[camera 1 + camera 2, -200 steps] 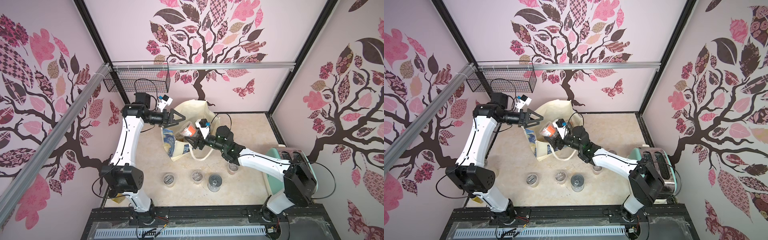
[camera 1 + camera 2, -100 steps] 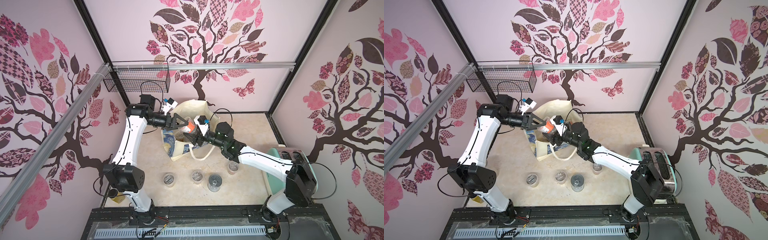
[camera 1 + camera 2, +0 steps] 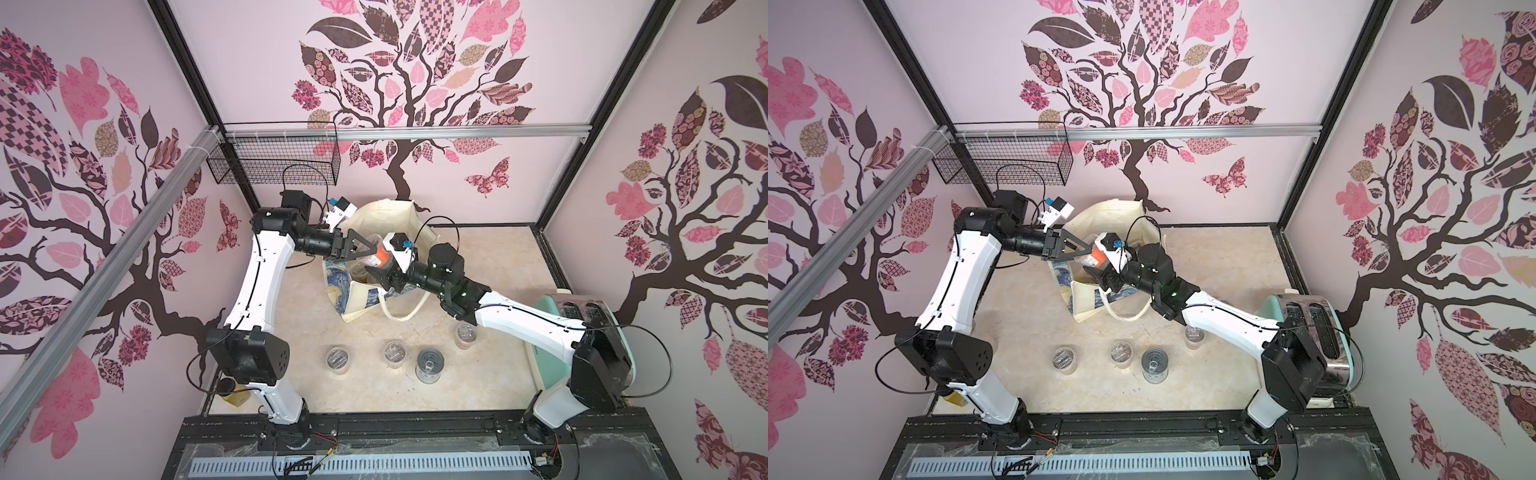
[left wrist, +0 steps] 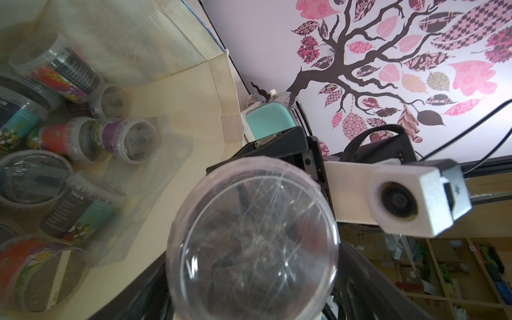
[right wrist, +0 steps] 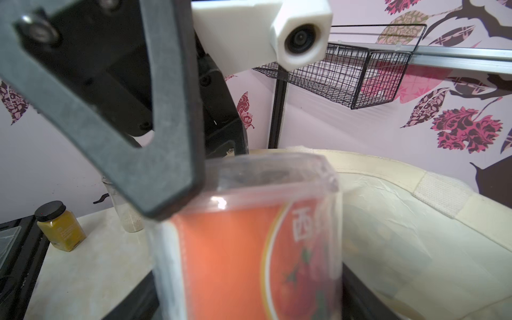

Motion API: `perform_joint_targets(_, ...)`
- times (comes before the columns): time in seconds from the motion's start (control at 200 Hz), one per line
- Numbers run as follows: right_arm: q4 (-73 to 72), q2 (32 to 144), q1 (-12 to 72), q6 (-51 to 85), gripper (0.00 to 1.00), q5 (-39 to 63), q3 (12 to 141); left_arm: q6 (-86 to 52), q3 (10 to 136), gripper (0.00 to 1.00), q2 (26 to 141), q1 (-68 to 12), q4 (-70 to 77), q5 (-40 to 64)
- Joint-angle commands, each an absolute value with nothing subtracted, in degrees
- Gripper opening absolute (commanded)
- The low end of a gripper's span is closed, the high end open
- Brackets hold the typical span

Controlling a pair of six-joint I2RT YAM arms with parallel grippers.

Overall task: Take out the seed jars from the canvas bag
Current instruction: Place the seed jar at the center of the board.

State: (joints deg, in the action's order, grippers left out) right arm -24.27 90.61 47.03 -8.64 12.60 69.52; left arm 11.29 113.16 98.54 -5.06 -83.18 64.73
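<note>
The right tool [image 3: 377,269] is closed on an orange-labelled seed jar [image 3: 377,258], held above the mouth of the canvas bag [image 3: 395,212]. The left tool [image 3: 365,248] straddles its lid, one finger [image 5: 155,171] touching (gripping or not, I cannot tell). A handover, seemingly; next the left must clamp before the right releases. A second ago the left tool stood clear of the jar.

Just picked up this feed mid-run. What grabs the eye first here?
An orange-labelled seed jar hangs over the open canvas bag, held by the right gripper, while the left gripper has its fingers at the jar's lid end. In front of the bag, three seed jars and a tin can stand on the table. The left wrist view shows many more jars lying inside the bag.
</note>
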Motion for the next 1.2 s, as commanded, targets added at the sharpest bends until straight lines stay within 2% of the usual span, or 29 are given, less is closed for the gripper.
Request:
perform_joint_targets(0.0,-24.1,91.8,47.6,-9.5,0.76,12.1,72.9,12.6,114.5,0.91,98.6,-5.5,-84.2,64.7)
perform_joint_targets(0.435,-22.1,92.7,47.9,-9.7,0.76,11.2,74.2,13.8,113.4,0.86,97.2,-7.5,-82.9,59.9)
perform_joint_targets(0.535,-21.9,92.7,48.1,-9.7,0.76,11.0,74.3,13.7,113.2,0.80,97.0,-7.5,-82.6,60.6)
perform_joint_targets(0.73,-21.5,92.9,48.3,-10.1,0.77,9.8,74.4,13.9,113.2,0.63,97.1,-7.5,-82.8,63.4)
perform_joint_targets(1.07,-24.3,91.2,48.3,-10.4,0.94,9.0,71.8,14.0,112.9,0.50,96.3,-7.4,-81.5,61.7)
perform_joint_targets(1.195,-25.7,89.6,48.3,-10.3,0.97,9.6,70.1,14.4,113.5,0.47,95.5,-6.7,-81.2,59.1)
